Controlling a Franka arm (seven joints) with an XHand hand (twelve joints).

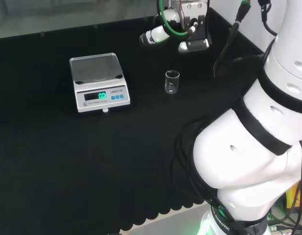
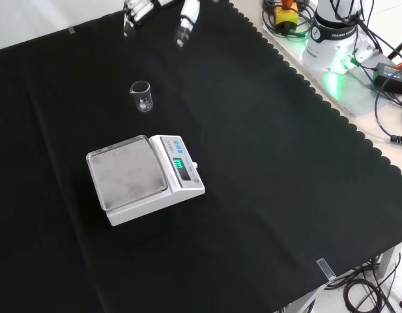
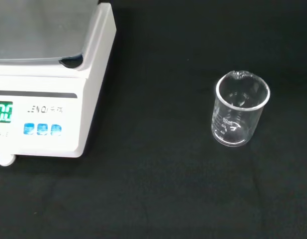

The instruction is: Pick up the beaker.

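Beaker (image 2: 142, 96): one, upright on cloth (image 2: 266, 169). Scale (image 2: 143, 178): one. Hand (image 2: 139, 9) raised, fingers relaxed, empty.

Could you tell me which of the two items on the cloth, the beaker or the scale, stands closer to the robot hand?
The beaker: the small clear glass one stands upright just below the robot hand in the front view, while the white scale sits farther down the cloth.

Black-clothed bench (image 1: 67, 161) carries a clear glass beaker (image 1: 172, 81) upright and a white scale (image 1: 98, 82), apart
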